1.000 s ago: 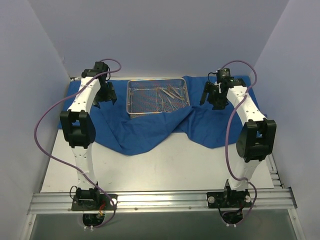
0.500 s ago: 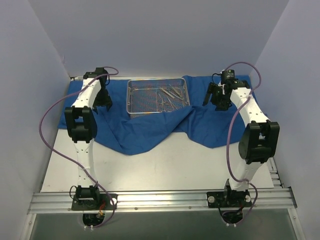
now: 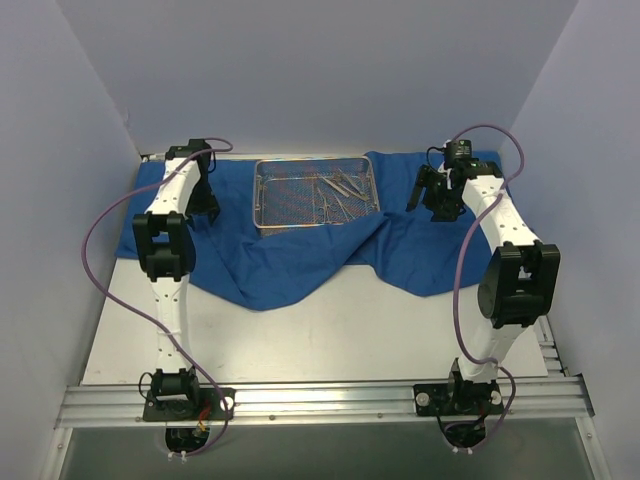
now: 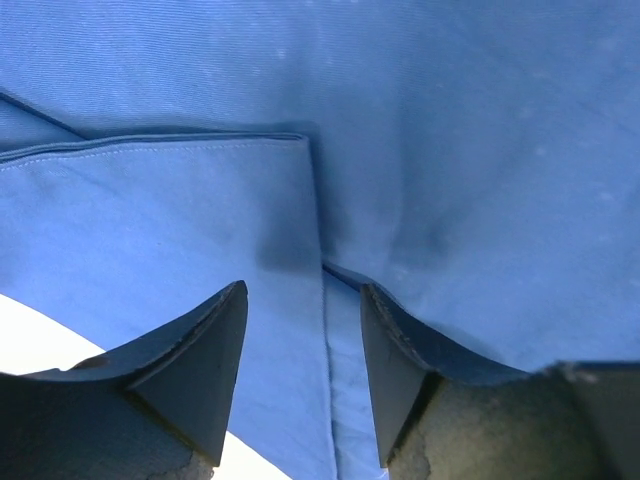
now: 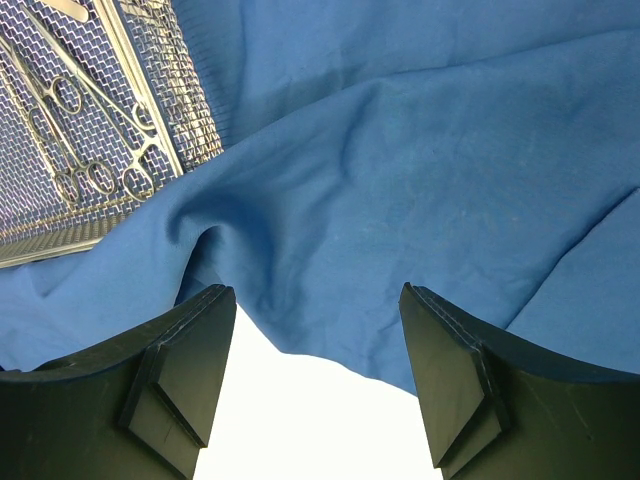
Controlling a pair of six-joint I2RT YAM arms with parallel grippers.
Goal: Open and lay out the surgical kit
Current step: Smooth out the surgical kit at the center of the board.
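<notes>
White tabletop [image 3: 330, 330]: cloth wrap [image 3: 270, 270] lies rumpled under wire-mesh tray [image 3: 290, 195].
Left pincer [image 4: 302, 295] half-open, right pincer [image 5: 316, 292] wide: pinch hems [image 4: 160, 141], draw away from tray.

White arms [image 3: 171, 312] with black joints [image 3: 162, 250], looping purple cables [image 3: 88, 240], dark wedge-shaped fingers [image 4: 190, 360].

You have the wire-mesh tray [image 3: 285, 197] on the cloth wrap [image 3: 270, 265] at the table's [image 3: 350, 340] far middle, forceps [image 3: 340, 190] inside toward its right end. The left gripper [image 4: 300, 295] hangs to its left, the right gripper [image 5: 317, 300] to its right.
</notes>
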